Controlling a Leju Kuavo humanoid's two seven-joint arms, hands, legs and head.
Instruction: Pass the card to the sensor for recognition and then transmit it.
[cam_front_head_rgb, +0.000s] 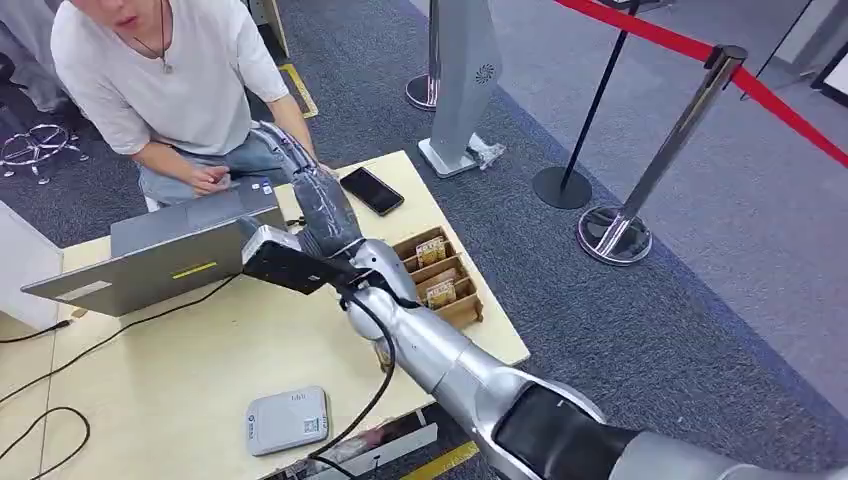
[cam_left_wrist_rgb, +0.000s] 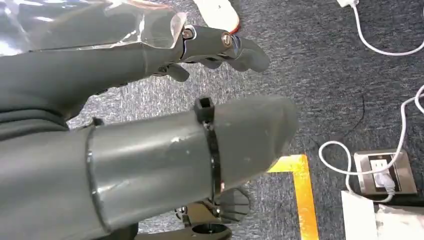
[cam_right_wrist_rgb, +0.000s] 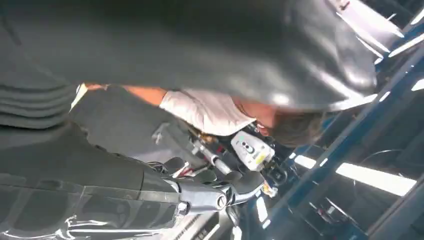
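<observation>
Fig. 1, head view w/ both wrist views. We see the right arm reaching up across the table (cam_front_head_rgb: 180, 370) toward a seated person (cam_front_head_rgb: 170, 80). The right hand (cam_front_head_rgb: 320, 205) is raised above the far edge, beside an open laptop (cam_front_head_rgb: 160, 250) and close to the person's forearm.

In the right wrist view, a white machine (cam_right_wrist_rgb: 252, 150) w/ a round logo and a yellow patch stands in the background, behind the person. The hand is open and holds nothing.

Cards stand upright in a brown divided box (cam_front_head_rgb: 465, 308) at the table's right edge, under the forearm. A black phone (cam_front_head_rgb: 372, 190) lies flat near the far corner, apart from the box. The sensor (cam_front_head_rgb: 288, 420), a flat pale-grey unit, rests near the table's front edge, well apart from the right hand.

In the left wrist view, the left hand (cam_left_wrist_rgb: 165, 155) hangs over grey carpet, thumb and fingers apart, holding nothing. A wall-plug strip (cam_left_wrist_rgb: 382, 172) w/ white cable lies on the floor.
</observation>
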